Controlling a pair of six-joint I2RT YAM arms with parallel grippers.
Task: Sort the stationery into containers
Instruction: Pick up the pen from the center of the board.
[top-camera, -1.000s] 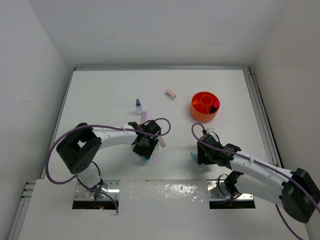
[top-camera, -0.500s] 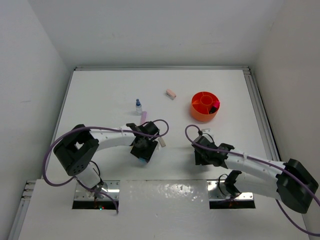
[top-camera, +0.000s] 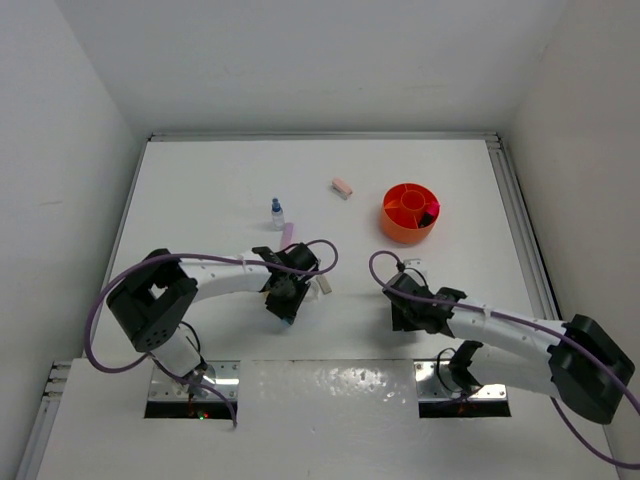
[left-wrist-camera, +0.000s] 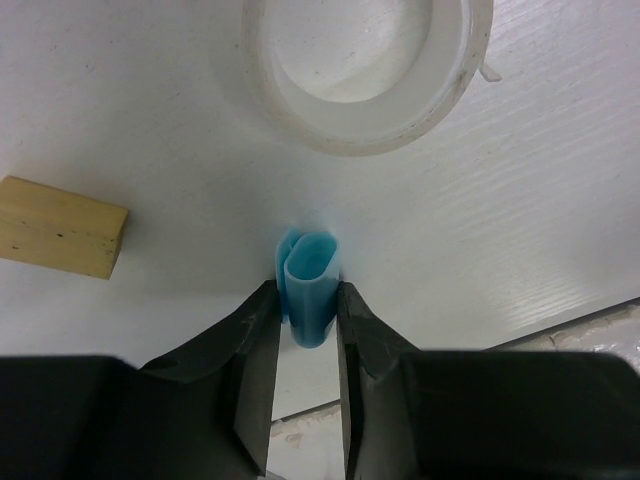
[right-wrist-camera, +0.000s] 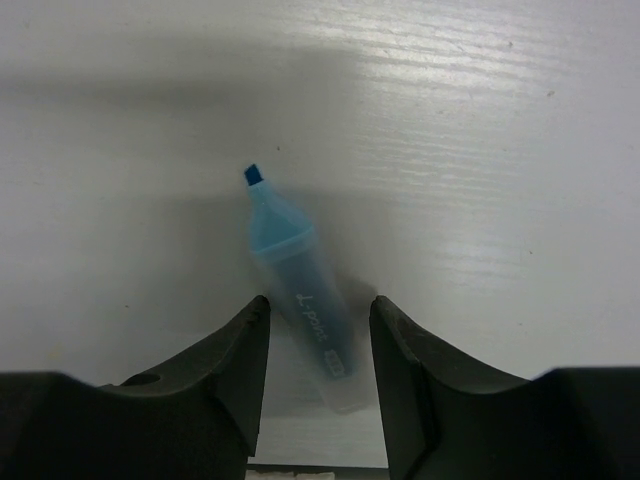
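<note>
My left gripper (top-camera: 286, 300) (left-wrist-camera: 308, 318) is shut on a small blue marker cap (left-wrist-camera: 308, 285), pinched upright between the fingertips at the table surface. A clear tape ring (left-wrist-camera: 360, 80) and a tan eraser block (left-wrist-camera: 60, 225) lie just beyond it. My right gripper (top-camera: 406, 306) (right-wrist-camera: 318, 335) is open, with its jaws on either side of a light blue tube (right-wrist-camera: 300, 290) lying on the table. The orange tub (top-camera: 409, 225) stands at the far right. A pink eraser (top-camera: 342, 187), a blue-capped bottle (top-camera: 277, 212) and a pale pink stick (top-camera: 288, 233) lie farther back.
White walls enclose the table on the left, back and right. Purple cables loop over both arms. A raised rail (top-camera: 520, 220) runs along the table's right edge, past the tub.
My right gripper has begun to close around the light blue tube, which lies between its open jaws. My left gripper has shifted slightly and closed on the blue marker cap.
</note>
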